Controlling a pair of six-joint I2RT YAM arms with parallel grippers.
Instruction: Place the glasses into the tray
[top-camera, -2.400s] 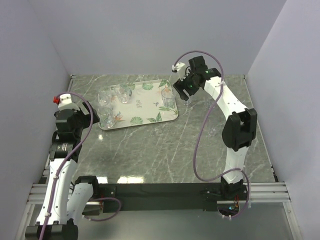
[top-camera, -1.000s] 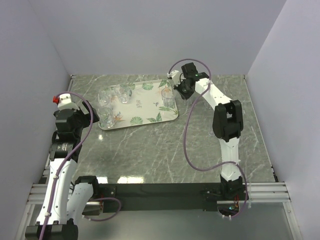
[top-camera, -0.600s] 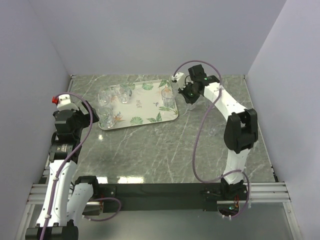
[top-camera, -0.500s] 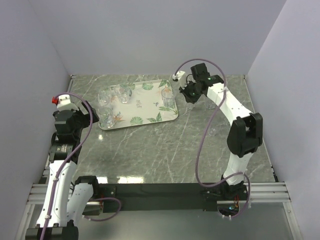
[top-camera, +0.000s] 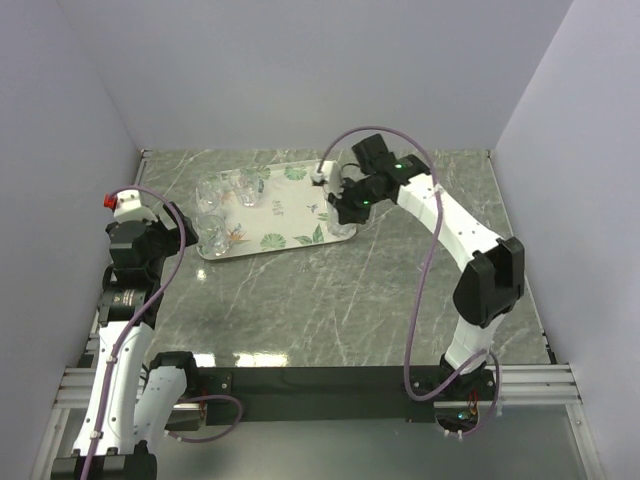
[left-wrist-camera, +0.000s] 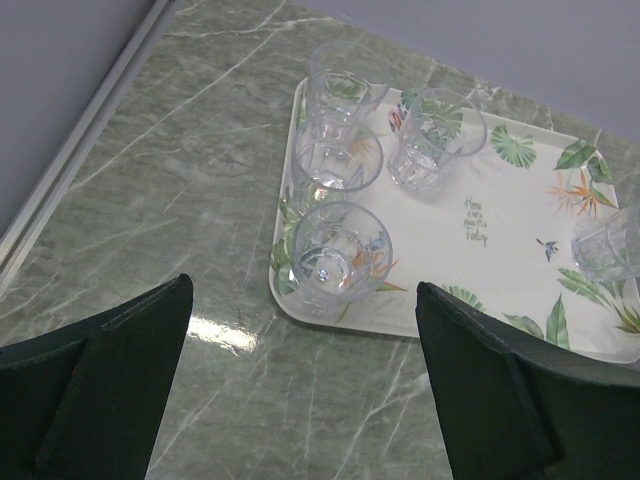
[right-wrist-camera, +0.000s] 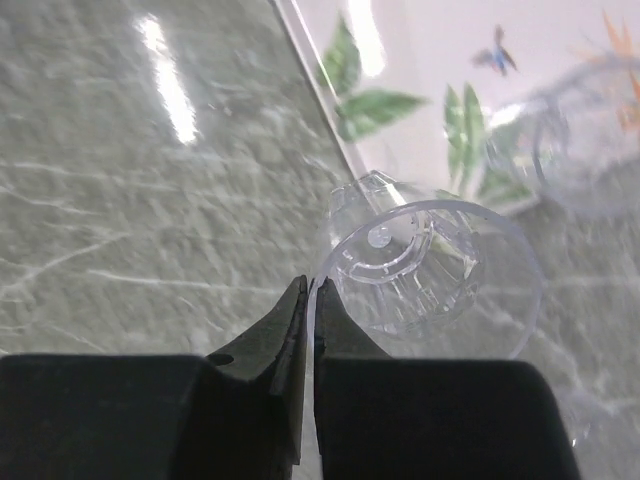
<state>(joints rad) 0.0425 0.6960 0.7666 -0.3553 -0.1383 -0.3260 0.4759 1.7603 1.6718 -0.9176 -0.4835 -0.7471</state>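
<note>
Tumbler, small, clear, colourless glass (right-wrist-camera: 430, 270), hangs from the right gripper (right-wrist-camera: 312, 300), whose black fingers are clenched on one thin bit of its rim wall. The wrist camera looks straight down the mouth to the base. The held tumbler sits across the edge line of the flat rectangular white tray with green-leaf and orange-flower print (right-wrist-camera: 420, 40), part over the tray and part over the grey-green marble table (right-wrist-camera: 150, 200). It is in the air. Just beside it, one more clear glass (right-wrist-camera: 590, 140) stands at the tray's right end, and four other glasses (left-wrist-camera: 335, 160) cluster at the left end, so five are in. Any glasses left out on the table are too faint to make out. In the top view the right gripper (top-camera: 345, 205) is over the tray's right end, and the left gripper (left-wrist-camera: 303, 330) waits released, fingers wide apart, near the tray's left corner, holding nothing. Risks: a one-sided rim pinch is weak, so the tumbler could swing or slip. Letting go above the raised rim would probably tip it out onto the table. Moving further in could knock the neighbour glass, and the clear walls make that gap hard to judge.
</note>
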